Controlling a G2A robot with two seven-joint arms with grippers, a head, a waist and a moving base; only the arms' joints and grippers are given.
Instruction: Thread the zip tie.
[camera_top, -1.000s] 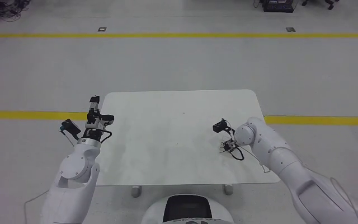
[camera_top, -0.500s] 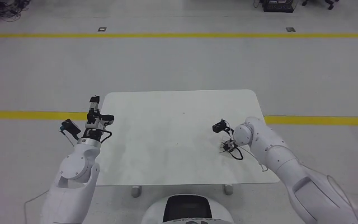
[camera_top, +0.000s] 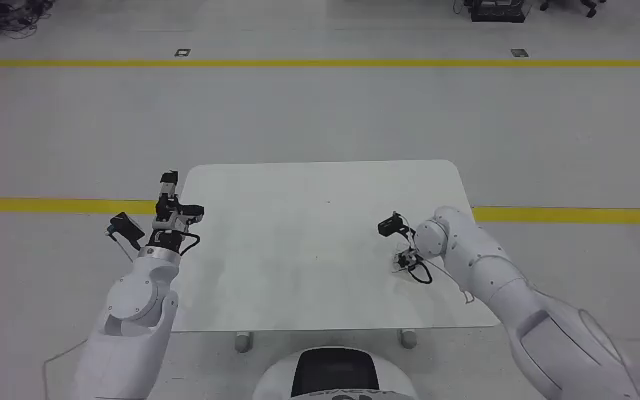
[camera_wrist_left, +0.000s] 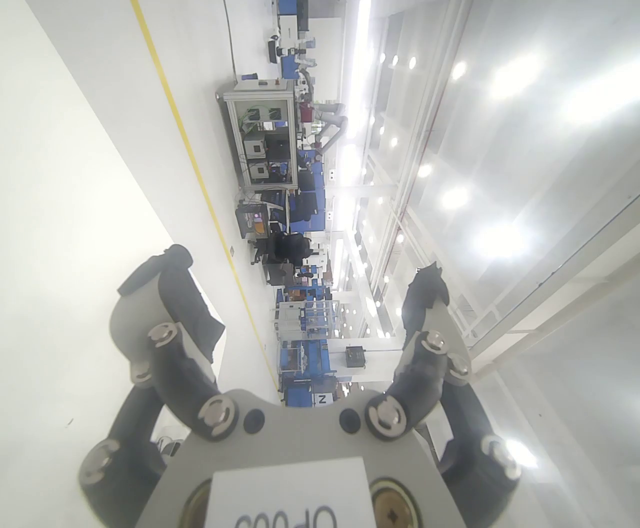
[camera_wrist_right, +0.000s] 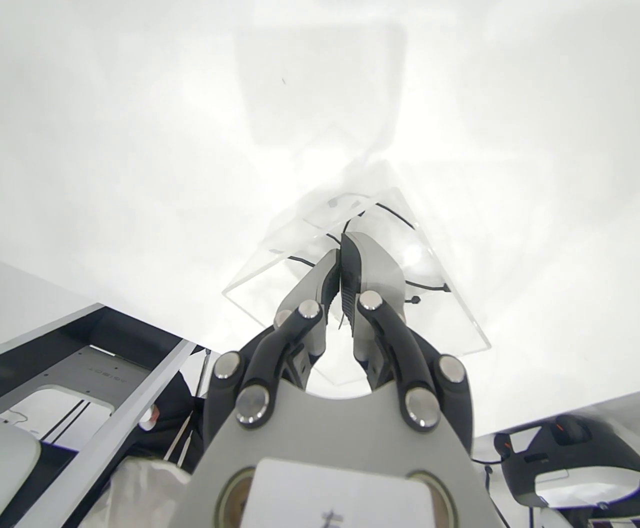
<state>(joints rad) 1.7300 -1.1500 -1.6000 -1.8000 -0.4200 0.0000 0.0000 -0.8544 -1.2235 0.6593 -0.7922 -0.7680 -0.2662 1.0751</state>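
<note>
Threading in progress: right gripper (camera_wrist_right: 341, 250) clamped on zip tie (camera_wrist_right: 400, 218) over clear plate (camera_wrist_right: 440, 320), right side of table (camera_top: 300, 250). Left gripper (camera_wrist_left: 302, 265) open, idle. Next I'd feed the tail through, precisely.

Pale grey floor (camera_top: 320, 110) was crossed by two yellow lines (camera_top: 320, 63); a white tabletop (camera_top: 300, 250) stood on it. Equipment racks (camera_wrist_left: 260, 135) lined the far hall under rows of bright ceiling lights (camera_wrist_left: 500, 240).
</note>
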